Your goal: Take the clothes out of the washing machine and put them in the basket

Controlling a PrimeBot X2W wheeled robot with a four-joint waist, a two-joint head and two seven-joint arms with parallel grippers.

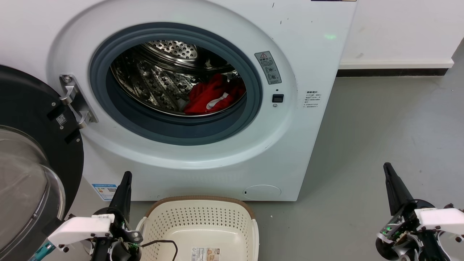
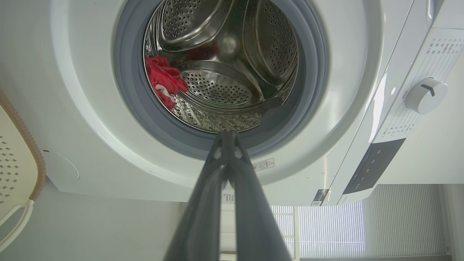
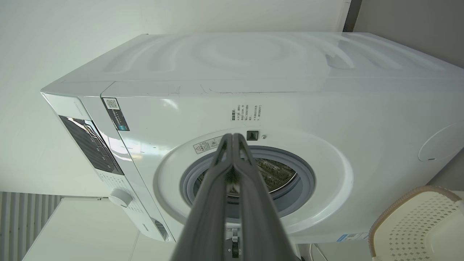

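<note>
The white washing machine (image 1: 203, 159) stands in front of me with its round opening uncovered. Red clothes (image 1: 212, 97) with a white strip lie crumpled at the lower right of the steel drum, also seen as clothes (image 2: 164, 82) in the left wrist view. The cream basket (image 1: 203, 224) with a brown rim sits on the floor below the opening, with nothing in it. My left gripper (image 1: 126, 176) is shut and holds nothing, held up in the air, pointing toward the machine. My right gripper (image 1: 388, 167) is shut and holds nothing, off to the right over the floor.
The black-rimmed glass door (image 1: 32, 170) hangs open at the left, close to my left arm. Grey floor (image 1: 380, 137) stretches right of the machine to a white wall with a dark skirting. A thin black cable (image 1: 163, 243) droops over the basket's near left corner.
</note>
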